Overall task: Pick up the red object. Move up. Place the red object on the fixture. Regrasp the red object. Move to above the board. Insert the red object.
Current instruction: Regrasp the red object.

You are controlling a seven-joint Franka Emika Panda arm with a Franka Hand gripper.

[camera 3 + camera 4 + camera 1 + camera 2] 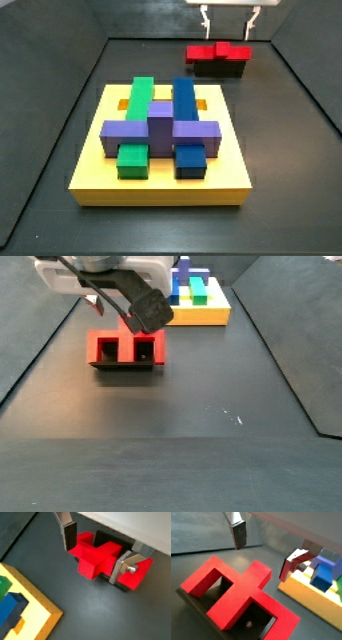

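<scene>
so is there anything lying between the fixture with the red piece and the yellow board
No. In a side view, only bare dark floor separates the fixture, carrying the red object, from the board. The gripper hangs open above the fixture, holding nothing.

The Franka Panda arm's two-finger gripper (97, 554) hangs above the dark counter, its body a white housing seen along the frame edge in both wrist views. Each finger is a flat silver metal plate (62, 518) faced with a dark rectangular pad (69, 538). The opposite silver finger bracket (298, 562) is bent and carries a round screw head (131, 569). In a side view, the wrist (114, 276) shows white casing over a black, rounded section; thin pale fingers (207, 20) appear in a side view, though detail there is too small to confirm.
</scene>
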